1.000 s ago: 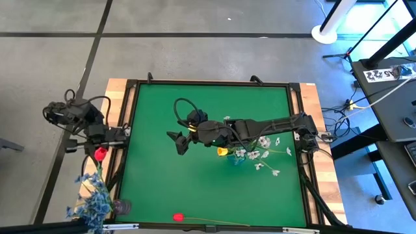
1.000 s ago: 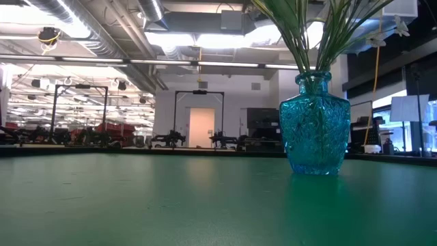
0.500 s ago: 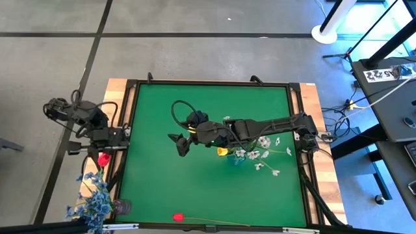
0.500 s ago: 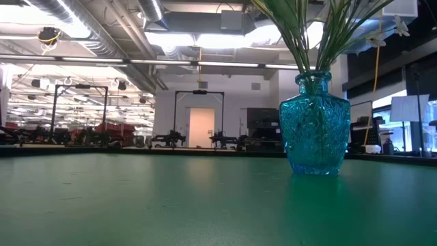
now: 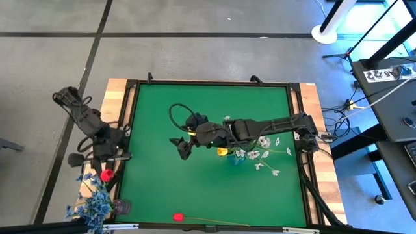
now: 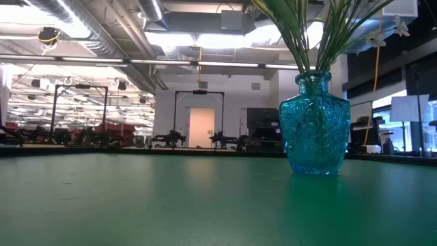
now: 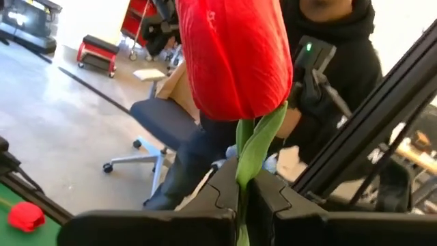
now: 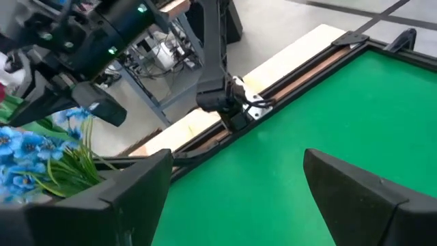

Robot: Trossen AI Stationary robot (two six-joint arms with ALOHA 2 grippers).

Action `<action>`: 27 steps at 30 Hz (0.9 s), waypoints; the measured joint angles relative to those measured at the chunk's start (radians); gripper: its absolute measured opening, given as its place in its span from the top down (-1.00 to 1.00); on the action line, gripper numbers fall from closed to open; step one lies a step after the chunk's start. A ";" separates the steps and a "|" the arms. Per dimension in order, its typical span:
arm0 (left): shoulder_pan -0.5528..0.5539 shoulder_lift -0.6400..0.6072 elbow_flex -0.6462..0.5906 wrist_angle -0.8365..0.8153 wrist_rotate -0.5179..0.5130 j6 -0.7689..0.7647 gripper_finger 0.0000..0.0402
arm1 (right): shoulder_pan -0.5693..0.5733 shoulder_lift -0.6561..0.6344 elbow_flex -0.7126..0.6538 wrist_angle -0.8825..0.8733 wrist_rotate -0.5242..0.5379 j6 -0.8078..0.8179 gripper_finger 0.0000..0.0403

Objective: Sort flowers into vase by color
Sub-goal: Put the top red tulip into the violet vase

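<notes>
Left tool [image 7: 239,198] swung nearer, pinching red tulip [image 7: 235,55]

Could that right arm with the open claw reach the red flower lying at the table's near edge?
Probably yes. The right gripper hangs open and empty over bare green table, and nothing stands between it and the red tulip.

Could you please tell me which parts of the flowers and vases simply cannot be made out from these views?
- Blue vase, low view: most flower heads cut off by the top edge; only stems and a couple of white blossoms show.
- Same vase, high view: partly hidden under white blossoms and the right arm.
- Red tulip in the left gripper, left wrist view: stem hidden below the shut fingers.
- Blue blossoms, high view: their container hidden beneath them.
</notes>
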 joint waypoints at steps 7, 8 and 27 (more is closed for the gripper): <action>-0.076 0.042 0.000 0.004 -0.115 0.040 0.99 | 0.000 0.000 0.000 -0.023 -0.019 -0.034 -0.64; -0.075 0.041 0.003 0.001 -0.125 0.047 0.99 | 0.000 0.000 0.000 -0.024 -0.026 -0.039 -0.64; -0.075 0.037 0.204 0.032 -0.440 -0.116 0.99 | 0.003 0.000 0.000 -0.066 -0.034 -0.051 -0.64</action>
